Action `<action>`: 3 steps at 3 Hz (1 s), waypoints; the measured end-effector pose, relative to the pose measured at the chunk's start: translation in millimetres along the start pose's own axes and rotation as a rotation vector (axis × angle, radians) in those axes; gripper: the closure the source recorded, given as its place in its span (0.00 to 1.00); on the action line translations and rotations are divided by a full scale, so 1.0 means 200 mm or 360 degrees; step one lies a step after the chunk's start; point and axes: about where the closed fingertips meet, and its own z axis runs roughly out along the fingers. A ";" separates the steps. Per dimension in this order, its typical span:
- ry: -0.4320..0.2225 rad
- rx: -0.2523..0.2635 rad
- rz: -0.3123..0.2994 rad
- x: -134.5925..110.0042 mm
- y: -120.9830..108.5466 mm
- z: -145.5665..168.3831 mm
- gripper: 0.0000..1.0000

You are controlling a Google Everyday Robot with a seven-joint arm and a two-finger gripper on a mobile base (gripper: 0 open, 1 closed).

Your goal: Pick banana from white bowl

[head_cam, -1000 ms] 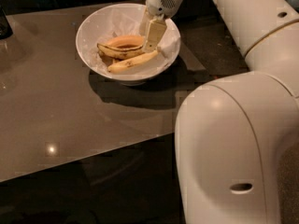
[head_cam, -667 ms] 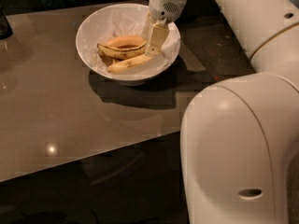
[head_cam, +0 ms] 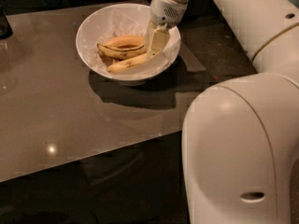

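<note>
The white bowl (head_cam: pixel 93 27) stands on the grey-brown table. Inside it lies the banana (head_cam: pixel 125 64), pale yellow and nearly straight, along the near side. A darker, curved, brown-marked banana (head_cam: pixel 120 50) lies just behind it. My gripper (head_cam: pixel 157 45) reaches down into the bowl from the upper right, and its tip is at the right end of the pale banana, touching or almost touching it. The banana still rests in the bowl.
The table (head_cam: pixel 56 106) runs left and toward the camera, with its front edge low in view. A dark object (head_cam: pixel 4 24) stands at the far left edge. My white arm and base (head_cam: pixel 243 139) fill the right side.
The gripper has come lower into the bowl, down to the right end of the pale banana. The bananas and bowl have not moved.
</note>
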 end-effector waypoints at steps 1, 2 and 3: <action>0.0016 -0.0014 0.0002 0.00 0.00 0.02 0.49; 0.0023 -0.0028 0.0001 0.01 -0.01 0.04 0.49; 0.0028 -0.0044 0.0009 0.02 -0.01 0.07 0.49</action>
